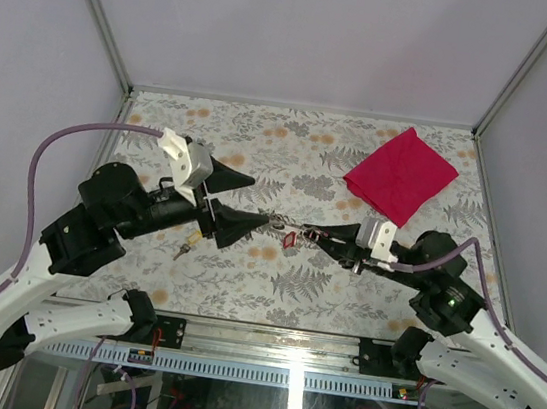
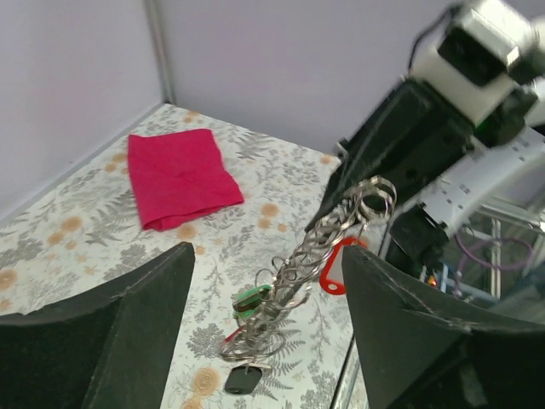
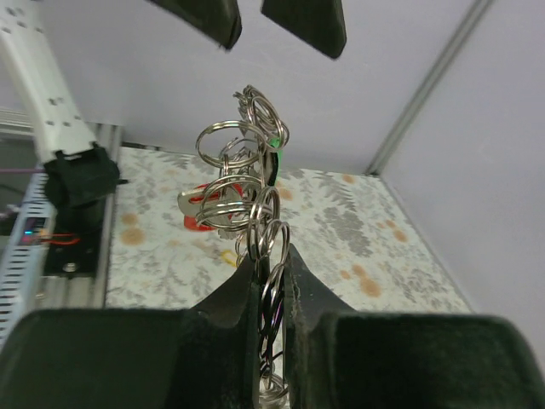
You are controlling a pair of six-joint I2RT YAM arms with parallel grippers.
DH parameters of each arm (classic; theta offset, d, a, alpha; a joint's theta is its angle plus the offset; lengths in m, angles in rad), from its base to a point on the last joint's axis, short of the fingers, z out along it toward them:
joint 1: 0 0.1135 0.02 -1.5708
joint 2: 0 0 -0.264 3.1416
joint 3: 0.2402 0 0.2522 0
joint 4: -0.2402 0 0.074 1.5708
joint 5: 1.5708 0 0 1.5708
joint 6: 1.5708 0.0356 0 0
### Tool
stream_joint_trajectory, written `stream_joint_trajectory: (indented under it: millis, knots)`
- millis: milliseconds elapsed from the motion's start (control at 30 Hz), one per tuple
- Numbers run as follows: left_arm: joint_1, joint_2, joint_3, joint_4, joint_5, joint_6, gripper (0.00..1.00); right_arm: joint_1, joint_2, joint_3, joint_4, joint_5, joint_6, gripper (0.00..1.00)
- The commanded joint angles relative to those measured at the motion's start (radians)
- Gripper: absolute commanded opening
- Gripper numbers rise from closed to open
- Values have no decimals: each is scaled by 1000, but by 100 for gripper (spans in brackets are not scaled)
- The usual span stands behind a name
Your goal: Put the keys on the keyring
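Top external: my right jaws pinch the silver split-ring chain (image 1: 302, 232); its long axis runs leftward, ending by the tip of one of my wide-open left jaws.

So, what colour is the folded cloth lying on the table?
The cloth is plain crimson red, no pattern; the top external view shows it best.

The table (image 1: 274, 280) carries a pale cover printed with grey ferns and orange blossoms. A red cloth (image 1: 402, 174) lies flat near its far right corner, folded and set at a slant. Left of the middle, well apart from the cloth, lies what looks like a small yellow key (image 1: 185, 246), half in shadow.
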Motion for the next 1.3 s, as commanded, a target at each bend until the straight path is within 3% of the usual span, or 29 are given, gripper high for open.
stream_joint_trajectory:
  millis: [0, 467, 733, 900, 1100, 1267]
  knots:
    - [3, -31, 14, -26, 175, 104, 74, -2, -21, 171, -206, -144, 85, 0]
    - [3, -63, -70, 76, 313, 54, 78, -2, 69, 396, -343, -245, 219, 0]
    - [3, -58, -108, 111, 364, 21, 72, -2, 92, 428, -348, -227, 237, 0]
    - [3, -87, -103, 87, 223, 17, 73, -2, 139, 516, -547, -106, 177, 0]
    - [3, -205, -138, 66, -252, -49, 79, -2, 290, 666, -889, 148, 189, 0]
    - [3, -278, -217, 63, -306, -93, 80, -13, 456, 707, -1022, 165, 343, 0]
